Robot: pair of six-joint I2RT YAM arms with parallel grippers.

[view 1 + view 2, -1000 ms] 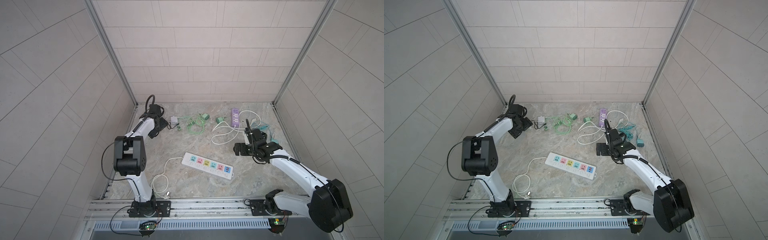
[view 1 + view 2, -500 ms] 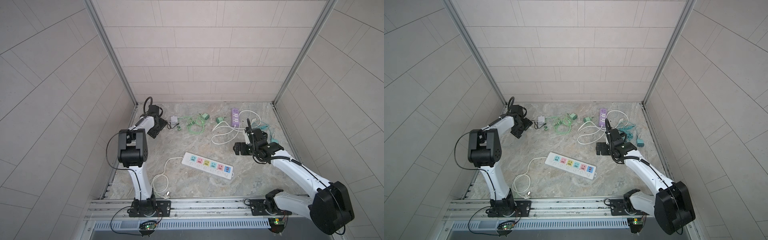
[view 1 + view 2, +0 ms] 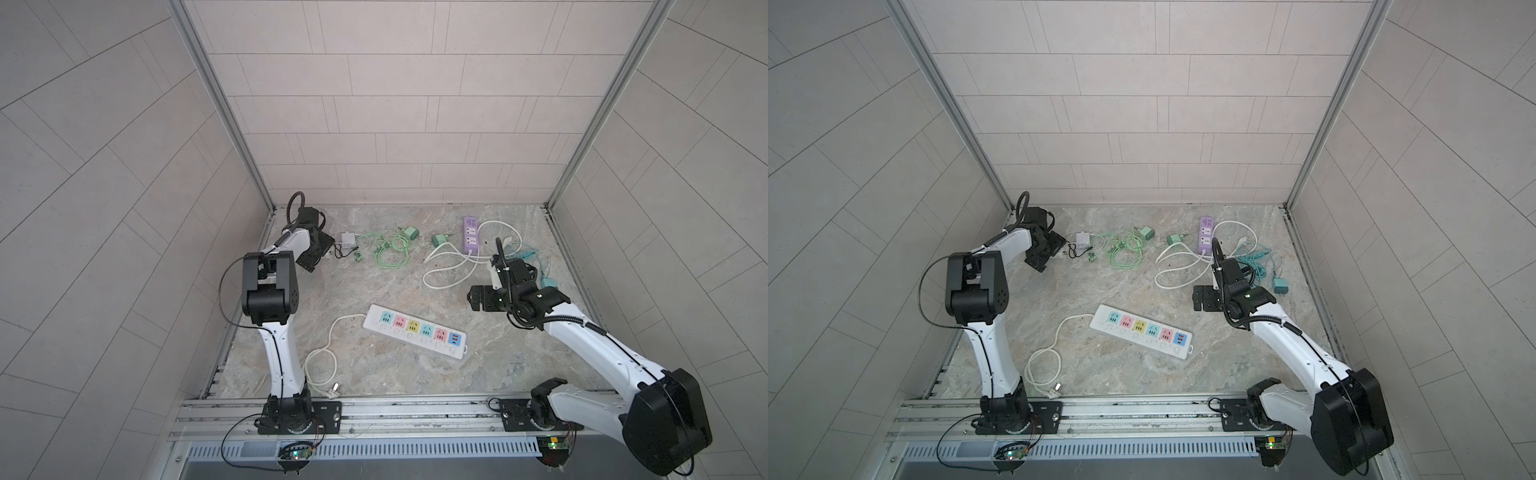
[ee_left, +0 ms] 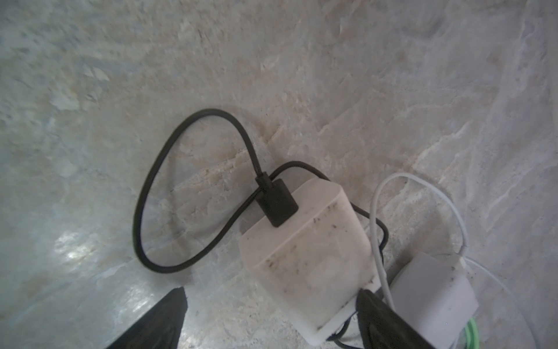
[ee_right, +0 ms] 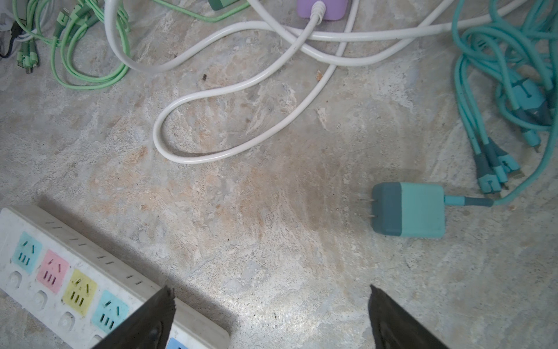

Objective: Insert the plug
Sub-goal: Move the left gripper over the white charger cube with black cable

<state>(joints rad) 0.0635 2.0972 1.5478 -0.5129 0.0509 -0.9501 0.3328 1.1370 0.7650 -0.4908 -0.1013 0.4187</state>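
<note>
The white power strip (image 3: 415, 330) (image 3: 1142, 330) with coloured sockets lies mid-floor. My left gripper (image 3: 322, 251) (image 4: 271, 305) is open at the back left, low over a white charger plug (image 4: 308, 241) with a black USB cable in it. The plug's near end lies between the fingers, against one fingertip (image 4: 377, 317). My right gripper (image 3: 478, 297) (image 5: 270, 317) is open over bare floor, holding nothing. A teal plug (image 5: 413, 210) (image 3: 549, 283) lies on its side beyond the right gripper, prongs pointing toward the strip's end (image 5: 60, 272).
A second white block (image 4: 434, 296) with a white cable sits beside the charger. Green cables and two green adapters (image 3: 409, 232) lie at the back. A purple strip (image 3: 471, 235) with a looped white cord and a tangle of teal cables (image 5: 507, 90) lie at the back right.
The left arm's elbow has swung up and to the right while its gripper stayed by the white charger. The right arm's elbow has shifted slightly down and to the right, its gripper staying nearly in place.
</note>
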